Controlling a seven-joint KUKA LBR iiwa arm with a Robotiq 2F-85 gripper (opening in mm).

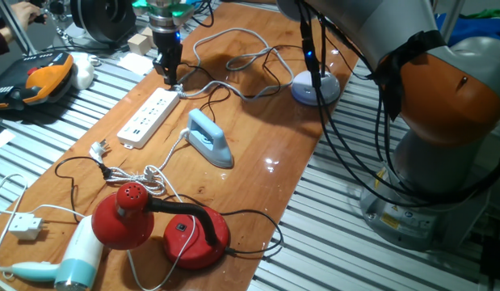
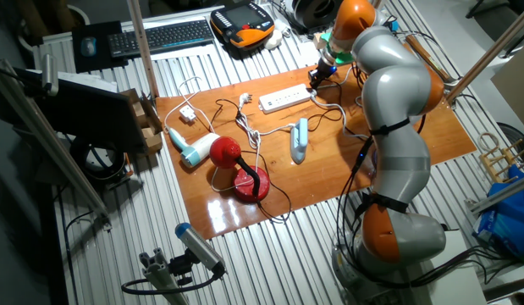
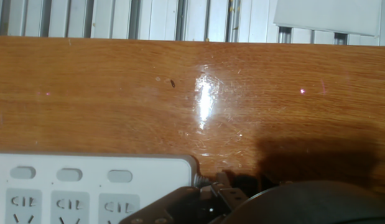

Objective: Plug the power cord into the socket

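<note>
Orange-and-grey, the big KUKA arm (image 2: 388, 110) bends over the table, and its two-finger gripper (image 1: 169, 74) hangs just past the far end of the long flat white power strip (image 1: 149, 116), right where that strip's own lead comes out. Whether the fingers are apart or clamped I cannot tell; in the hand view they are a dark blur at the bottom edge.

The thin black power cord (image 1: 258, 63) loops on the wood to the right of the gripper, and its small plug I cannot pick out for certain.

Risks, as I judge them: the hand is crowding the strip's end, so a low sweep could shove the light strip sideways; tangled cables nearby could snag; and the outlets in the hand view sit off to the left, so a plug brought straight down would miss.

Now the surface: a glossy brown wooden board (image 1: 258, 153) on ribbed metal, glare spots showing. A light-blue iron (image 1: 207, 137) and a red desk lamp (image 1: 161, 222) share it. A black keyboard (image 2: 164, 36) sits beyond.
</note>
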